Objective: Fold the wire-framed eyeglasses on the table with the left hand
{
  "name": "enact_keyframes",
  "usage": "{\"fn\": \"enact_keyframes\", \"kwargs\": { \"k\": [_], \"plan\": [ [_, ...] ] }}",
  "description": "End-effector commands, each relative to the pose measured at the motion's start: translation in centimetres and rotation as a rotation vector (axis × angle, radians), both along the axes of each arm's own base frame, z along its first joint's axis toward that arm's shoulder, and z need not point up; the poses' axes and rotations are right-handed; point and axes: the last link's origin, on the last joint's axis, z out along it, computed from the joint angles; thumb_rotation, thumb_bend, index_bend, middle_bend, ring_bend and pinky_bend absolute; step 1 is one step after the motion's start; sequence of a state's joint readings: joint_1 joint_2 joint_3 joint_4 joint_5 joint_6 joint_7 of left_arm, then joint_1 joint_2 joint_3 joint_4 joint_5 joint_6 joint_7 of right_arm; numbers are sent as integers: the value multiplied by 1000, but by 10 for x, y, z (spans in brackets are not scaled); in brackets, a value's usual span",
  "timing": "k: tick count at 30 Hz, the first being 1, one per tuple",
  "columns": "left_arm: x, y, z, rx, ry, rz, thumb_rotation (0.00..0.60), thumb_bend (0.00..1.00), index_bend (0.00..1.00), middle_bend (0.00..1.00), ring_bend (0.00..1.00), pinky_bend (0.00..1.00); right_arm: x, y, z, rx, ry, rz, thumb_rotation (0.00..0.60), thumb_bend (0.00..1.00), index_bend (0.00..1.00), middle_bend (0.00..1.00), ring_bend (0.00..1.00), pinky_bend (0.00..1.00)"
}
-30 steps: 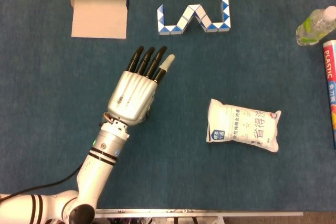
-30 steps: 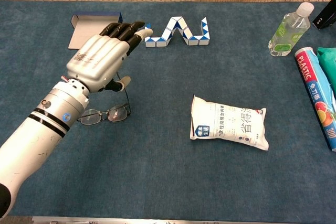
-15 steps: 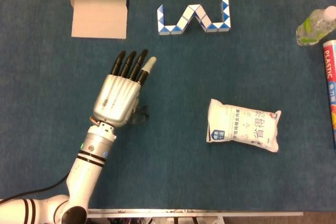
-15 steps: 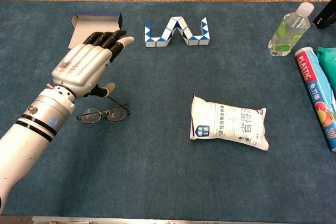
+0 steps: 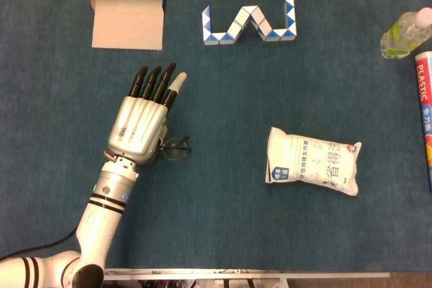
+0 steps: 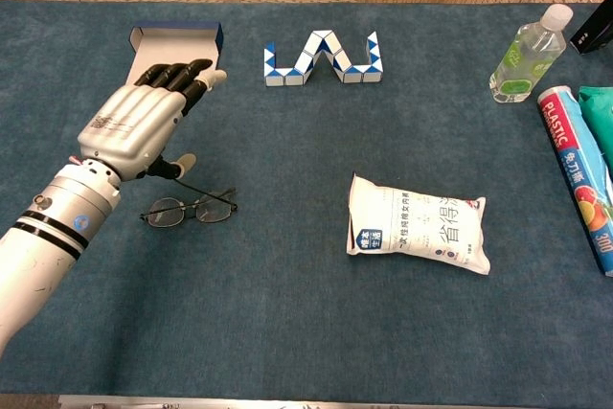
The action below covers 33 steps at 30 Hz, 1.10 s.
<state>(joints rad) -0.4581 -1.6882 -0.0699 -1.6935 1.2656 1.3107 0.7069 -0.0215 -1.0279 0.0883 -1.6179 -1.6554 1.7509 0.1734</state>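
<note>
The wire-framed eyeglasses (image 6: 189,208) lie on the blue table, lenses toward me, one thin temple arm angled across behind the lenses. In the head view only one lens (image 5: 177,150) shows beside my wrist; the remainder is hidden under my hand. My left hand (image 6: 139,122) hovers palm-down just above and behind the glasses, fingers stretched out flat toward the far side, holding nothing. The same left hand (image 5: 140,118) covers most of the frame from above. My right hand is in neither view.
An open cardboard box (image 5: 127,23) sits at the far left, a blue-white twist puzzle (image 5: 251,23) behind centre. A white pack of disposable underwear lies to the right. A water bottle (image 6: 524,55) and plastic-wrap roll (image 6: 578,174) line the right edge.
My left hand has drawn back toward me and to the left, lowering slightly. The glasses' raised temple arm now slants across behind the lenses. The lens has come into the head view.
</note>
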Motion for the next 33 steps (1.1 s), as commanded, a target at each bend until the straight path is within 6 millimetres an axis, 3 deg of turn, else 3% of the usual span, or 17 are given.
{"fn": "enact_keyframes", "kwargs": {
  "k": [1, 33],
  "plan": [
    [-4, -1, -1, -8, -4, 5, 600, 284, 35, 0, 0, 0, 0, 0, 0, 0, 0, 0, 600, 228, 451, 439, 278, 271],
    [-62, 7, -26, -46, -61, 75, 600, 284, 35, 0, 0, 0, -1, -1, 1, -7, 0, -4, 600, 228, 451, 439, 278, 271]
  ]
}}
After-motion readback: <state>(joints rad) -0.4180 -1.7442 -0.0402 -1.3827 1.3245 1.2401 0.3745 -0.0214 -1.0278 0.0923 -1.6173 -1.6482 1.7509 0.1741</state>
